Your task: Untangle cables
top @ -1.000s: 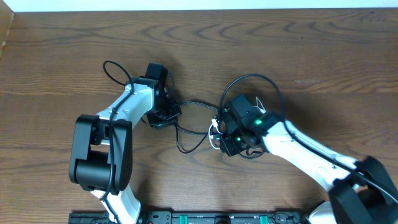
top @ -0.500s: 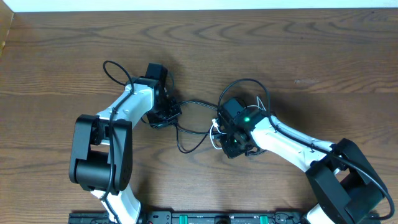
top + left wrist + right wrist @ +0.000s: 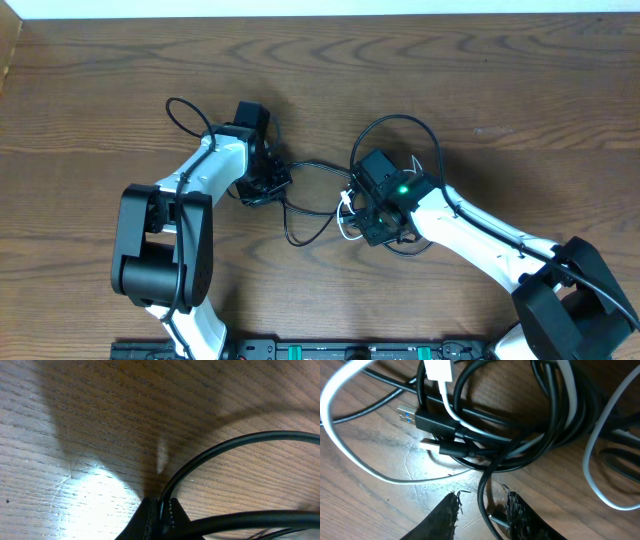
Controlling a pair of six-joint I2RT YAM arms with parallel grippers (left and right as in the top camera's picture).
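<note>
Cables aren't untangled yet. The left gripper [image 3: 160, 512] is clamped tight on a strand of the black cable [image 3: 235, 442], right down on the wooden table [image 3: 520, 100]. From there the black cable runs across to a knotted bundle sitting near the middle of the table, just under the right gripper [image 3: 484, 510]. That one's fingers [image 3: 451, 516] are parted, with one black strand running between them and not looking pinched. In the bundle the white cable [image 3: 390, 479] loops over and through the black coils, and a black USB plug [image 3: 432, 422] lies flat on the wood beside a white plug [image 3: 437, 370].
</note>
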